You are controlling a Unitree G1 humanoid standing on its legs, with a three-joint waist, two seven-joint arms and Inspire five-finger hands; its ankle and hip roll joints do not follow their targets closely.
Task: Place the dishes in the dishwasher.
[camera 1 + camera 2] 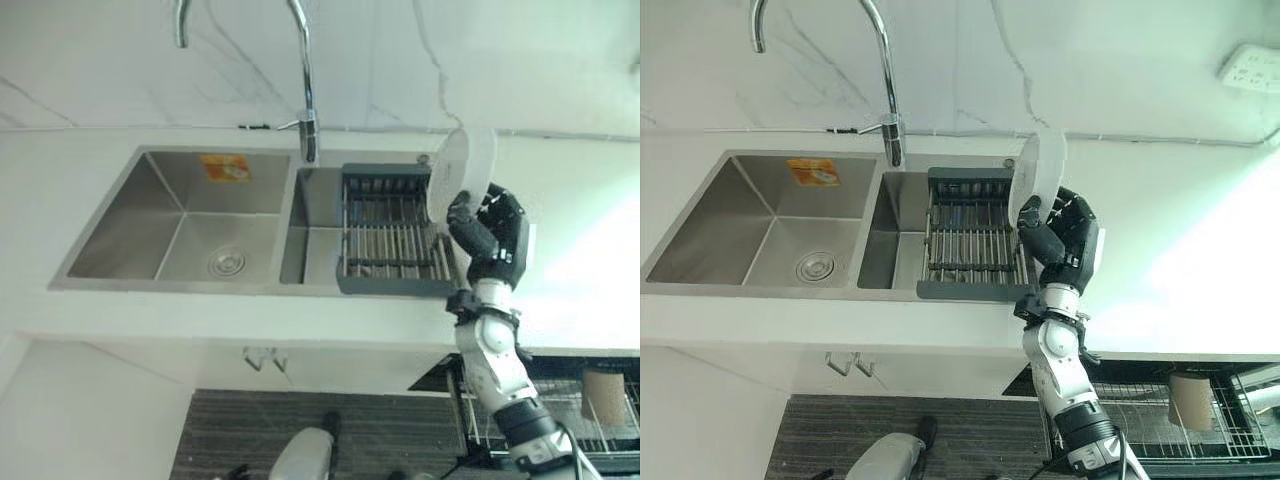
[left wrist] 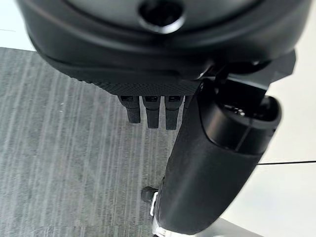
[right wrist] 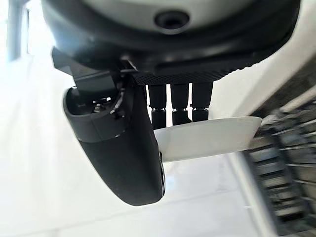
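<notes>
A white plate (image 1: 462, 165) stands on edge above the right end of the dark dish rack (image 1: 390, 240) in the sink's right basin. My right hand (image 1: 495, 240) is shut on the plate's lower rim; in the right wrist view the plate (image 3: 207, 140) sits pinched between thumb and fingers. Below the counter at the right, the open dishwasher's wire rack (image 1: 1140, 415) shows, with a brown cup (image 1: 1187, 400) in it. My left hand (image 2: 217, 163) hangs low over the grey floor with relaxed fingers, holding nothing.
The steel double sink's left basin (image 1: 190, 230) has a drain and an orange sticker. A tall faucet (image 1: 305, 90) rises between the basins. White counter runs around the sink. A wall socket (image 1: 1250, 68) sits at the upper right.
</notes>
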